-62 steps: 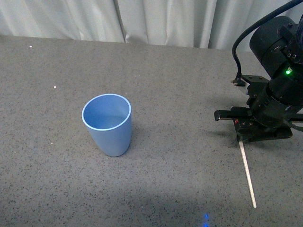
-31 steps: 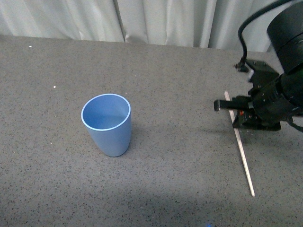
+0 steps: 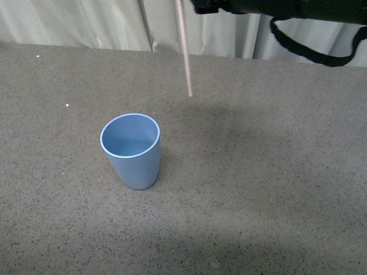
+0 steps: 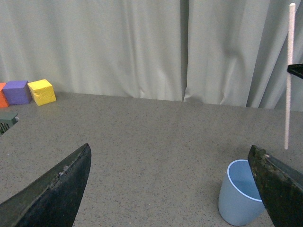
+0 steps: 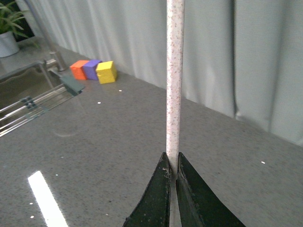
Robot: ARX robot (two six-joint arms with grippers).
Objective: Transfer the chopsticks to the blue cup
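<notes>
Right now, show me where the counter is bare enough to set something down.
Bare counter lies on every side of the cup, widest to its right. Avoid the air beyond the cup, where the chopstick hangs from the right gripper, and the blocks by the curtain.

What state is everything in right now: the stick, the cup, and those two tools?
chopsticks: held in the air, nearly vertical, above and beside the cup, not in it.
blue cup: upright, empty.
right tool: shut on the chopsticks.
left tool: open, holding nothing.
</notes>
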